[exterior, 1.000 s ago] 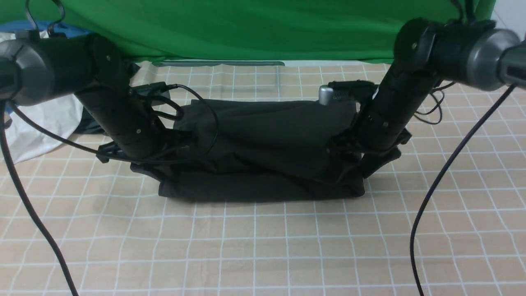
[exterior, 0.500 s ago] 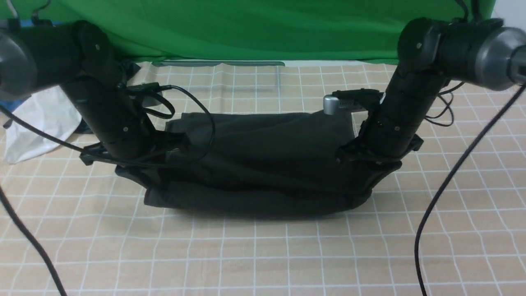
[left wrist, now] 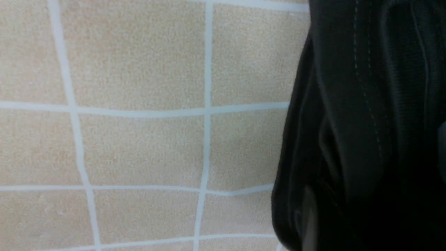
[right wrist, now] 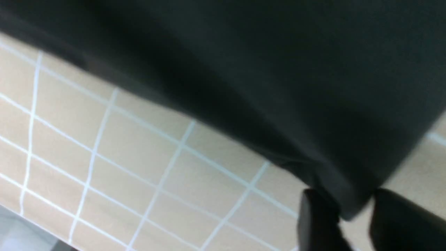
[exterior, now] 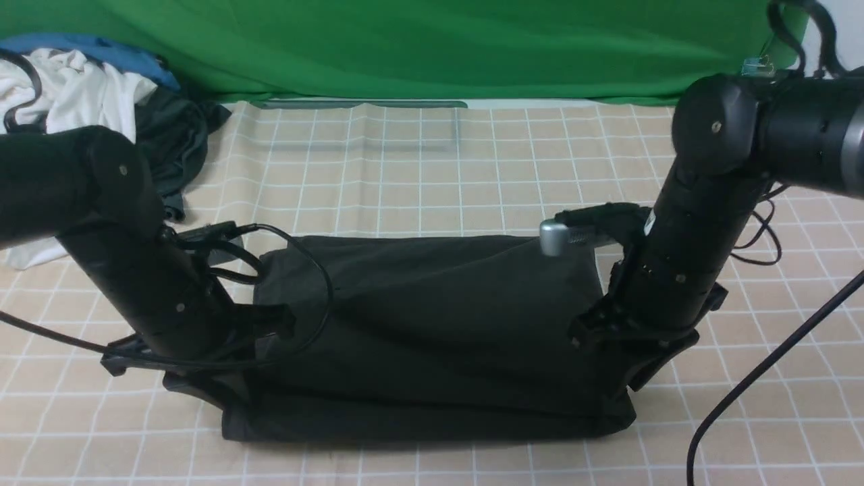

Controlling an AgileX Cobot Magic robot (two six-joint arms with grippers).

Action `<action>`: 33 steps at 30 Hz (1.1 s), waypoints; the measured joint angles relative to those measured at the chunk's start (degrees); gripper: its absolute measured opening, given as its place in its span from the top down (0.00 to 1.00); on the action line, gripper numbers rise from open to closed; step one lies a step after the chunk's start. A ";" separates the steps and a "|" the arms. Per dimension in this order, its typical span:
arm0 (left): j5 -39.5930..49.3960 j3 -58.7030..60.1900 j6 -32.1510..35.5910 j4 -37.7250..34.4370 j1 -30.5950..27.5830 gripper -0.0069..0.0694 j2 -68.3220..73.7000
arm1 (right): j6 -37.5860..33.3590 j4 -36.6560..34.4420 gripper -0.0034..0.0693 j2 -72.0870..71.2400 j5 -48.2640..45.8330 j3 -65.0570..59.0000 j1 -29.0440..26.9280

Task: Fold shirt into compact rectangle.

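Your shirt (exterior: 432,324) lies across the middle of the table (exterior: 432,155), toward its near edge, as a wide black band folded over on itself — a top layer sloping down toward you and a thicker roll along the near edge. No print or label shows on the upper side.

At its left end, your left gripper (exterior: 202,388) is down low against the cloth. In the left wrist view the stitched hem (left wrist: 362,90) bunches right at the camera, with a bit of one finger (left wrist: 308,223) poking out of the folds; you cannot tell how far the jaws are apart or whether they have hold of the fabric.

At the right end, your right gripper (exterior: 631,378) sits at the near right corner. The right wrist view shows both fingers (right wrist: 315,223) standing a little apart with the corner of the shirt hanging between them — the cloth is in the gap, but whether it is pinched is not clear.

Both arms slant in from the sides, cables trailing over the checked cloth.

Farther out, at the far left, a white garment (exterior: 61,94) is heaped with a dark grey one (exterior: 172,142) and something blue (exterior: 108,50), well apart from the shirt. A green backdrop (exterior: 405,47) hangs behind the table.
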State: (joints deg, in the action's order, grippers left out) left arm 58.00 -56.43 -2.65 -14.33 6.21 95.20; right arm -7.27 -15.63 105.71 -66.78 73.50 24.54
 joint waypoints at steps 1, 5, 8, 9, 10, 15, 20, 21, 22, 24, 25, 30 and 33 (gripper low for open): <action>0.34 -0.23 -0.07 0.37 0.00 0.65 -0.11 | 0.19 0.58 0.45 0.00 0.11 0.00 0.51; 5.34 -2.40 -2.49 3.46 0.00 0.48 -0.87 | 0.83 3.71 0.44 -0.84 -1.68 0.36 0.96; 7.10 -3.13 -3.50 5.68 0.00 0.47 -4.08 | 1.19 5.49 0.65 -4.42 -1.96 0.36 0.96; 6.91 -3.21 -4.14 6.23 0.00 0.50 -6.77 | 1.53 5.79 0.77 -7.21 -1.89 0.36 0.96; 6.60 -3.21 -4.37 6.50 0.00 0.54 -9.55 | 1.80 5.98 0.84 -10.07 -1.64 0.36 0.96; 4.92 -3.21 -3.85 4.08 0.00 0.83 -25.99 | 3.46 6.45 0.90 -28.39 8.18 -1.28 1.42; 4.06 -3.26 -2.99 -0.77 0.00 0.89 -43.49 | 2.77 6.52 0.90 -49.34 28.48 -10.16 3.02; 3.44 -3.26 -2.96 -2.16 0.00 0.89 -48.49 | 1.94 6.52 0.90 -54.69 33.73 -13.97 3.27; 3.30 -3.26 -2.96 -2.39 0.00 0.89 -48.49 | 1.77 6.52 0.90 -55.57 36.02 -15.34 3.26; 2.29 -3.26 -2.92 -3.95 0.00 0.89 -55.24 | -0.71 6.52 0.90 -64.25 45.93 -22.02 3.26; 1.79 -3.26 -2.92 -4.32 0.00 0.89 -59.49 | -3.23 6.58 0.90 -70.81 54.60 -28.33 3.26; 2.08 -3.26 -2.94 -2.12 0.00 0.89 -68.36 | -8.76 6.64 0.90 -84.34 74.44 -43.15 3.26; 3.63 -3.26 -3.69 -1.73 0.00 0.89 -71.48 | -9.73 6.64 0.90 -89.94 83.14 -50.26 3.26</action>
State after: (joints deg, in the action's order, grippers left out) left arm 61.64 -59.69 -6.34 -16.06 6.21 23.72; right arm -16.99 -8.99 15.77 16.35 23.24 27.80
